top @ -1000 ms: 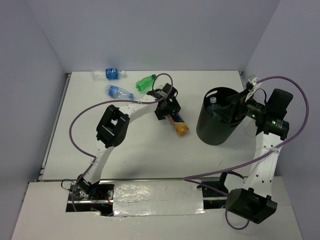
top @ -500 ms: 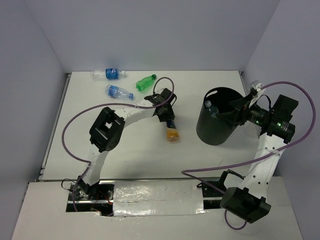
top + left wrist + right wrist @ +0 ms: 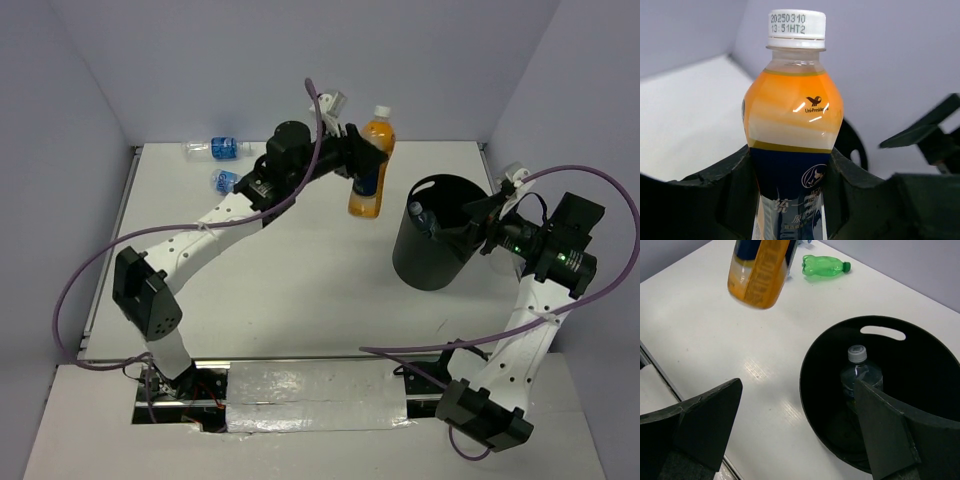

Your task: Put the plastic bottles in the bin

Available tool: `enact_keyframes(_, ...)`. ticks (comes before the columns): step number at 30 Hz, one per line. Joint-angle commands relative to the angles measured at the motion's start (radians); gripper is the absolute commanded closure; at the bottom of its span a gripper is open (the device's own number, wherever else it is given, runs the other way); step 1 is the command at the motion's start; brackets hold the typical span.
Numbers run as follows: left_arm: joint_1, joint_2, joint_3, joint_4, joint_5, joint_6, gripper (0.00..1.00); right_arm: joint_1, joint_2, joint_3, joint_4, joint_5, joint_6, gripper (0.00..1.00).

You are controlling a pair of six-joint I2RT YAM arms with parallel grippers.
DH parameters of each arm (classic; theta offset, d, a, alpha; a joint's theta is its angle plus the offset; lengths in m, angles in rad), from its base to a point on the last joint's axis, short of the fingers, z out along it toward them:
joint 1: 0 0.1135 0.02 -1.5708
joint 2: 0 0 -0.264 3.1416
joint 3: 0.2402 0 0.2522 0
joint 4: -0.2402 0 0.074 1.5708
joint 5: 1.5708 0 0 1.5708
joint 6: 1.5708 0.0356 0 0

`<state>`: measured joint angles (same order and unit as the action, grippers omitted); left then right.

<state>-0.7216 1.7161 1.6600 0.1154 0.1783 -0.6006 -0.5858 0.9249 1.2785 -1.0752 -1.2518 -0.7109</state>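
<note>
Progress: one of five done. One clear bottle [image 3: 860,372] stands inside the bin [image 3: 430,262], cap up. The orange bottle [image 3: 368,175] is in transit. The left gripper [image 3: 360,160] is clamped around its dark label, holding it upright in the air with the cap on top, to the left of the bin and not yet over the opening. The left wrist view confirms both fingers [image 3: 725,195] press against the label sides.

Three are left on the table [image 3: 300,290]. The green bottle [image 3: 822,265] lies on its side toward the far edge. A clear bottle [image 3: 213,148] lies at the far left. Another clear one [image 3: 222,180] sits just nearer, partly behind the left arm, so probably lying flat, but hard to tell.

The right gripper [image 3: 465,222] has its jaws spread wide and holds nothing. It hovers at the bin's right rim, looking down into it.

Versus a second ago: the orange bottle was lying on the table mid-workspace with the left gripper open over it. Half a second ago the jaws had closed on it, still at table level. Now it is lifted high and carried toward the bin. The left arm has stretched out and now covers the green bottle in the top view. The right arm has barely shifted. The bin, the bottle inside it and the far-left clear bottles are unchanged.
</note>
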Motion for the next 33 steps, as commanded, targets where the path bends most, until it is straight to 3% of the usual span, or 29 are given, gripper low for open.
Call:
enact_keyframes(1, -0.013, 0.091, 0.113, 0.237, 0.156, 0.087, 0.89, -0.009, -0.021, 0.048, -0.012, 0.002, 0.030, 0.00)
enact_keyframes(6, -0.019, 0.269, 0.299, 0.419, 0.196, -0.007, 0.91, -0.008, -0.067, 0.045, 0.027, 0.018, 0.091, 0.00)
enact_keyframes(11, -0.047, 0.393, 0.340, 0.605, 0.155, -0.047, 0.90, -0.006, -0.093, 0.024, 0.051, 0.043, 0.108, 0.00)
enact_keyframes(16, -0.087, 0.494, 0.440, 0.592, 0.136, -0.007, 0.87, -0.009, -0.103, 0.010, 0.061, 0.055, 0.111, 0.00)
enact_keyframes(26, -0.111, 0.485, 0.376, 0.599, 0.138, 0.019, 0.80, -0.009, -0.095, -0.039, 0.136, 0.069, 0.157, 0.00)
enact_keyframes(30, -0.118, 0.491, 0.353, 0.547, 0.148, 0.021, 0.61, -0.011, -0.113, -0.086, 0.202, 0.129, 0.198, 0.00)
enact_keyframes(31, -0.118, 0.484, 0.343, 0.537, 0.142, 0.018, 0.44, -0.009, -0.119, -0.106, 0.230, 0.150, 0.229, 0.00)
enact_keyframes(33, -0.119, 0.471, 0.311, 0.518, 0.127, 0.019, 0.26, -0.011, -0.123, -0.116, 0.239, 0.221, 0.248, 0.00)
